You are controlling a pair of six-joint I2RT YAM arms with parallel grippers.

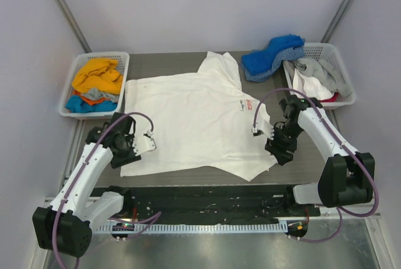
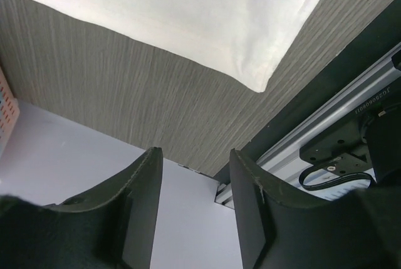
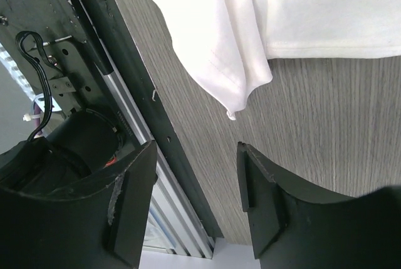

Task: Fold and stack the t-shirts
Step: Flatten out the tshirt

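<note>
A white t-shirt (image 1: pixel 194 118) covers most of the surface (image 1: pixel 169 61). Bare strips remain along its near hem and at both sides, where the left gripper (image 1: pixel 149 142) and right gripper (image 1: pixel 260 130) hang, fingers apart and empty. The left basket (image 1: pixel 66 103) and right basket (image 1: pixel 348 84) block the far corners. A blue shirt heap (image 1: pixel 269 59) crowds the right one. The left wall (image 1: pixel 31 62) and right wall (image 1: pixel 376 43) close both flanks.

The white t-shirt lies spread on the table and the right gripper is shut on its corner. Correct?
No: the right gripper is open and holds nothing, as the right wrist view shows. The white t-shirt lies spread on the table.
</note>
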